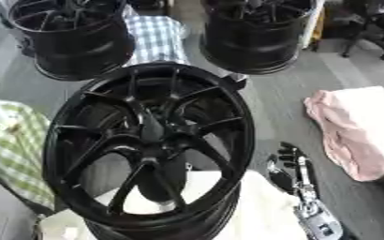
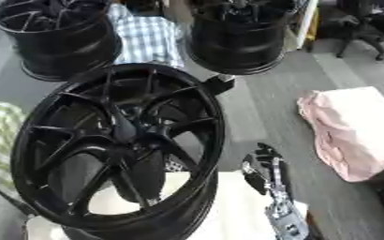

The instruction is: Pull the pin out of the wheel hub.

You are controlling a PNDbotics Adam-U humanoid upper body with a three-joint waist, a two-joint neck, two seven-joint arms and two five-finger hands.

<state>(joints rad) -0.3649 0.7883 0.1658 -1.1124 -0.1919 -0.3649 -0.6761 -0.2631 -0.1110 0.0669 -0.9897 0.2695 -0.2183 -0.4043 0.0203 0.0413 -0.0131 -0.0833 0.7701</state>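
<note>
Both head eyes are looking steeply down, sitting close over the big black wheel hub [image 1: 150, 145], sharing nearly everything; the right eye is just showing it shifted left.

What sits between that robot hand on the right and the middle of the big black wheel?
Only the wheel's own rim and spokes. The right hand hangs open just outside the near wheel, beside its right rim, with bare floor between. The pin itself cannot be made out at the hub.
</note>
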